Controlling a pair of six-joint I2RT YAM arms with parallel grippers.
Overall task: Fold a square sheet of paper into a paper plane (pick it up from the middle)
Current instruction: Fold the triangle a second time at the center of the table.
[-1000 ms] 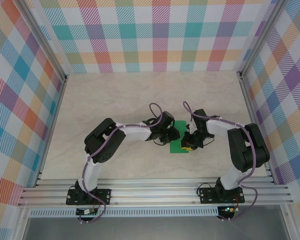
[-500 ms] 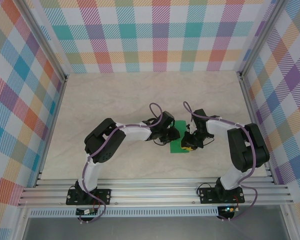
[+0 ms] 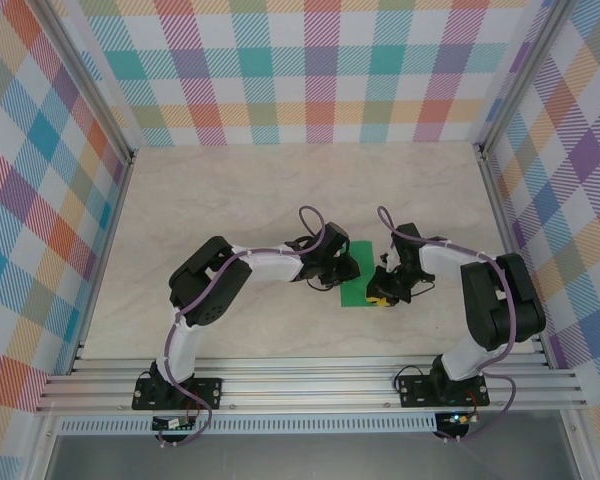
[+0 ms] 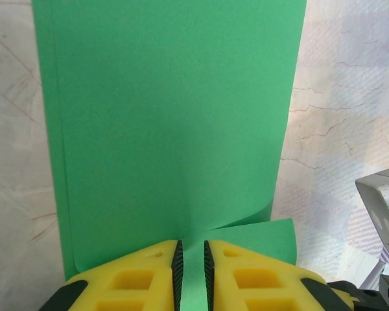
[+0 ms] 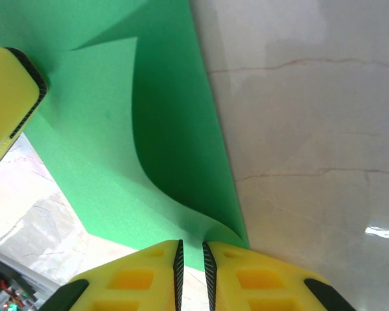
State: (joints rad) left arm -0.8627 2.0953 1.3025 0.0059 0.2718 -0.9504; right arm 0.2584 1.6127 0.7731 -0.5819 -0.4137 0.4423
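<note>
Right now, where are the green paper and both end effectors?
green paper (image 4: 168, 129), left wrist view, flat middle.
left end effector (image 4: 191, 249), left wrist view, between fingertips.
right end effector (image 5: 191, 249), right wrist view, between fingertips.

Square sheet of paper (image 4: 168, 116), bright green, fills the centre from the top edge downward, lying on a pale marbled table (image 4: 350, 97). A second layer shows along its left edge; its lower-right corner curls up. At bottom centre, the left gripper (image 4: 191, 249) pinches the paper's near edge between yellow fingers (image 4: 136, 278). A grey metal part (image 4: 386, 207) sits at lower right.
</note>
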